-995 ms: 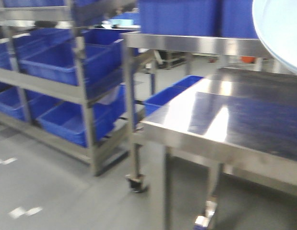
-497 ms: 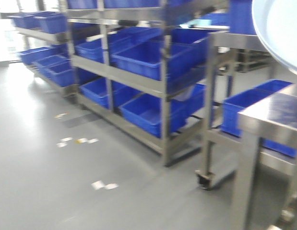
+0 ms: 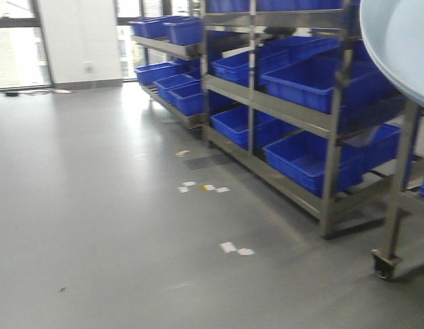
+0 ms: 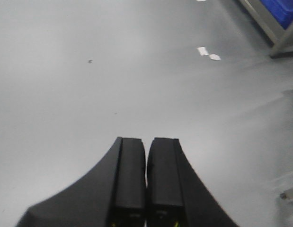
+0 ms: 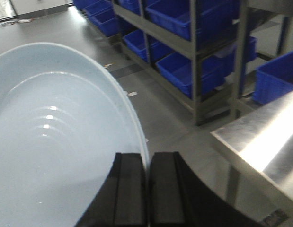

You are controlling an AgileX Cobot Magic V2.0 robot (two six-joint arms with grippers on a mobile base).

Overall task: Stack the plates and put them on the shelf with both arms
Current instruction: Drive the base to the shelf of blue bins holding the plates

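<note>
Up at the right wrist cam, the right gripper [image 5: 147, 163] has its fingers pinching the rim of a pale white plate [image 5: 51, 142], which is held in the air with a steel tabletop [image 5: 264, 137] off to one side, and I can't tell if a 2nd plate sits under it. Meanwhile the left gripper [image 4: 146, 146] hangs over bare floor [image 4: 137, 71], fingers pressed together on nothing. Looks to me like the carry-to-shelf step, so the next move means turning further left, away from the rack [image 3: 294, 110] of blue bins [image 3: 314, 79] and keeping that 1-sided grip level, ideally with the left arm under the far rim.

I count one plate [image 5: 51, 142], two claws, left claw [image 4: 146, 179] and right claw [image 5: 147, 189], one steel surface [image 5: 264, 137], and blue bins [image 3: 314, 82] beyond tallying.
</note>
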